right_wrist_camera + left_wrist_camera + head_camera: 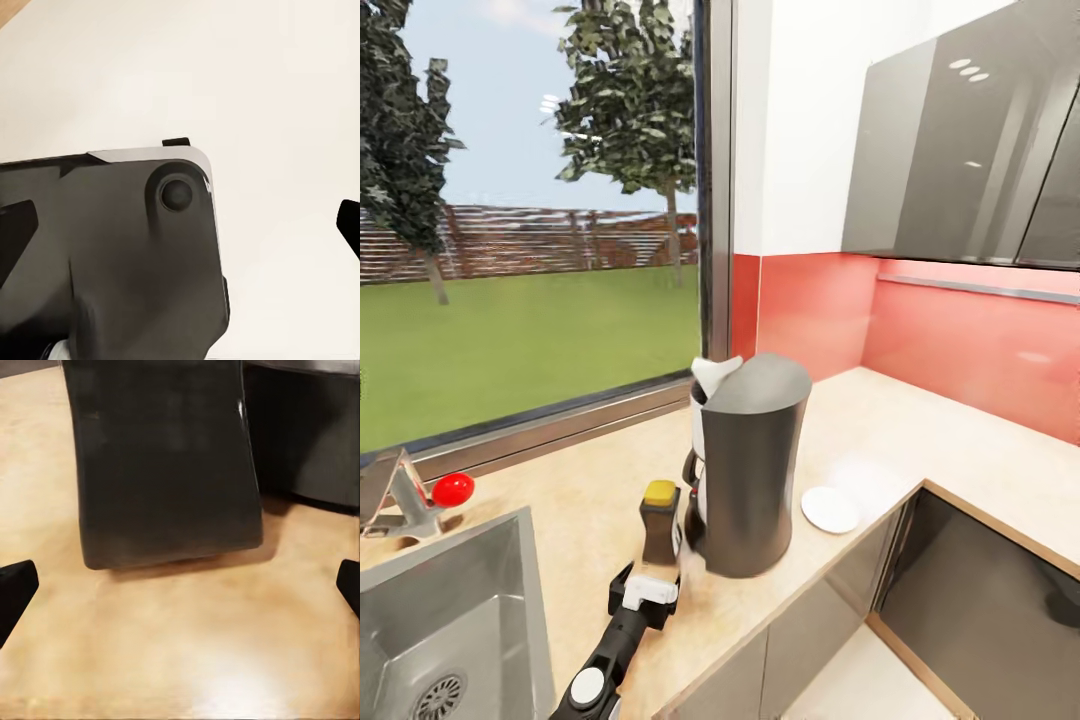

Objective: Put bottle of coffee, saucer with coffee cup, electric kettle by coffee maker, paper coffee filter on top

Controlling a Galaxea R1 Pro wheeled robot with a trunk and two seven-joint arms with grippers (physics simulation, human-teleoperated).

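Observation:
The dark grey coffee maker [748, 470] stands on the beige countertop [580, 500], with a white paper filter [715, 374] poking out of its top. The brown bottle of coffee [659, 526] with a yellow cap stands upright right beside it, on the sink side. My left gripper [652, 580] sits low on the counter just short of the bottle. In the left wrist view the bottle [169, 465] lies beyond the spread black fingertips [15, 589], so the gripper [180, 585] is open and holds nothing. A white saucer [830, 509] lies on the coffee maker's other side. My right gripper [180, 229] is open over my own dark body.
A steel sink [450, 620] with a faucet [400, 495] and a red knob [452, 489] takes the counter's left end. A big window runs behind. Grey wall cupboards [960, 150] hang over the red backsplash. The counter turns a corner around a dark recess [980, 600].

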